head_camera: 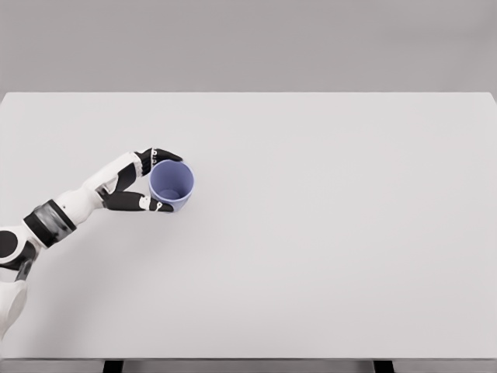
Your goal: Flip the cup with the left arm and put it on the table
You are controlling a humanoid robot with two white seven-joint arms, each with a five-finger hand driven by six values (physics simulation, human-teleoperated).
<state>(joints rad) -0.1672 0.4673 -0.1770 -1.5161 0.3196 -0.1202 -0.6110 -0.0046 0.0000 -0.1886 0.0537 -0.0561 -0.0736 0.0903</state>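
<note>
Head view: white table (pixel 326 233) fills most of the frame, grey backdrop along the top. Left arm comes in from the lower left edge, forearm angled up and right toward the left-centre of the frame. Left hand (pixel 140 183) is wrapped around a blue-purple cup (pixel 172 185) sitting left of centre. Dark fingers (pixel 163 155) curve over the upper side of the cup, thumb (pixel 151 205) closes on the lower side, so the hand is clamped on the cup from its left side, pinching across the body.

Cup mouth faces the camera, open rim and inner floor visible, so it reads as upright, opening up. Soft shadow just under and right of it suggests it is on the table or barely above it; cannot tell which from this angle.

Why the side grip: holding the wall and not the rim leaves the mouth free and lets the wrist roll to turn the cup over, which fits the flip. With the opening already up, my judgement is that the flip is likely done and the step in hand is setting down and letting go. Risk: the fingers may drag the light cup as they release, tipping it.

Right arm not in view. Nothing else visible on the table besides the cup.
</note>
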